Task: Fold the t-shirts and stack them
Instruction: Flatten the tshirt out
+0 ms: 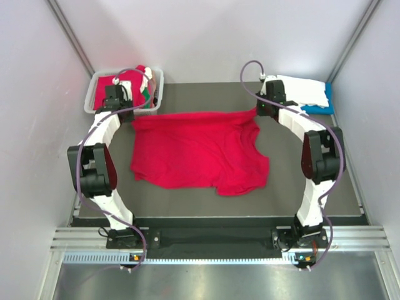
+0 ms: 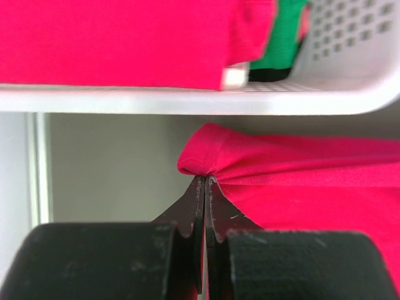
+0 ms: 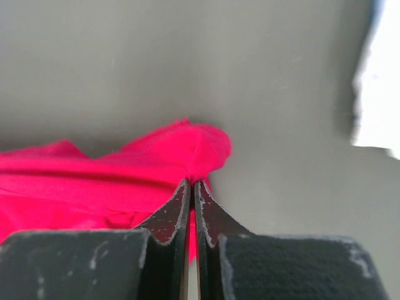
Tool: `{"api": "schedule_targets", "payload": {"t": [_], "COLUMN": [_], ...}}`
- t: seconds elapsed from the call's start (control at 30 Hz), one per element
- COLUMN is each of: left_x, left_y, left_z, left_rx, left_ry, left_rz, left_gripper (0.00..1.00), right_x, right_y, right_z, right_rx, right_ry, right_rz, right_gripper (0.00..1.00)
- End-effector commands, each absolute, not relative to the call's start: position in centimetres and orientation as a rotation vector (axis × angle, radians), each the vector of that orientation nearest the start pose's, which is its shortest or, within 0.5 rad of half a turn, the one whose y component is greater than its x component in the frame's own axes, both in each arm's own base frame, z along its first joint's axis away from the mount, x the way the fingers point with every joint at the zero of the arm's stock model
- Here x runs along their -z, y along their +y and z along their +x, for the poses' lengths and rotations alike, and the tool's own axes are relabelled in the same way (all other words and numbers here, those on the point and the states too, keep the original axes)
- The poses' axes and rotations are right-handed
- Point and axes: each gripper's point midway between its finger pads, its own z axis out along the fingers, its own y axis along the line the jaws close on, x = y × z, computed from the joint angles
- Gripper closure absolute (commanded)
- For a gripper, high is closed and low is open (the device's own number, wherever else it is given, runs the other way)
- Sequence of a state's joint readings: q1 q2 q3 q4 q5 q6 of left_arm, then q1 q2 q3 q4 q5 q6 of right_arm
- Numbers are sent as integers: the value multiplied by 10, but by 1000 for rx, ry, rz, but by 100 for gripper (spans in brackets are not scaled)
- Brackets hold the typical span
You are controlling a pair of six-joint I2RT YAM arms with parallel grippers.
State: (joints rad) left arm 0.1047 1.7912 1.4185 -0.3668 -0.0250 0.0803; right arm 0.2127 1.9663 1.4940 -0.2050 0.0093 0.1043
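Red t-shirt (image 1: 197, 153) lies spread on the dark table (image 1: 187, 209), mid-field between the 2 arms, its long stretch running left to right. The far edge is pulled fairly taut; the near hem sags in a rumpled curve toward the arm bases.

Both grippers are on that far edge. The left gripper (image 2: 205, 178) has its fingers pressed tight together on the far-left corner, a small bunch of red cloth poking out past the tips. The right gripper (image 3: 191, 182) does the same on the far-right corner, fingers closed on a red fold. Each arm has the corner on its own side, so neither needs to cross.

The key relation: the whole body of the shirt lies on the near side of both pinches, toward the bases. My call is that a fold means carrying the far edge toward the near hem, both arms moving together so it stays straight.

Watch the neighbours. The pale tub (image 1: 156, 84), holding more red cloth and something green, sits just beyond the left fingertips, its rim crossing the upper part of the left wrist view. A white folded shirt (image 1: 303, 90) on a blue one (image 1: 317, 108) rests just behind the right wrist. Drifting farther away risks bumping either.
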Motion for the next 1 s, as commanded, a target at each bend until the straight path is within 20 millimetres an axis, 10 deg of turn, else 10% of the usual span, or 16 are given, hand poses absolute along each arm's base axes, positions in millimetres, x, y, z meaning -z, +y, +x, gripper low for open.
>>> {"api": "schedule_targets", "payload": {"t": [0.0,0.23,0.57,0.97], "left_x": [-201,-278,-412,-533], "left_y": [60,57,58,49], "left_z": [487,475,405,290], "left_rx": [-151,-137,-156,-150], "left_ry": [2153,2038,1766,1484], "left_rz": [-57,-74,-152,-178], "left_gripper": [100,100,100,100], "right_x": [-227,-325,-506,-595], "right_y": [64,56,68,47], "right_z": [535,501,363,196], "right_rx": [-75,-51,-111,-187], "right_ry": [1958,1754,1346,1045], "right_rz": [29,30,-18,-80], "right_gripper": [100,100,100,100]}}
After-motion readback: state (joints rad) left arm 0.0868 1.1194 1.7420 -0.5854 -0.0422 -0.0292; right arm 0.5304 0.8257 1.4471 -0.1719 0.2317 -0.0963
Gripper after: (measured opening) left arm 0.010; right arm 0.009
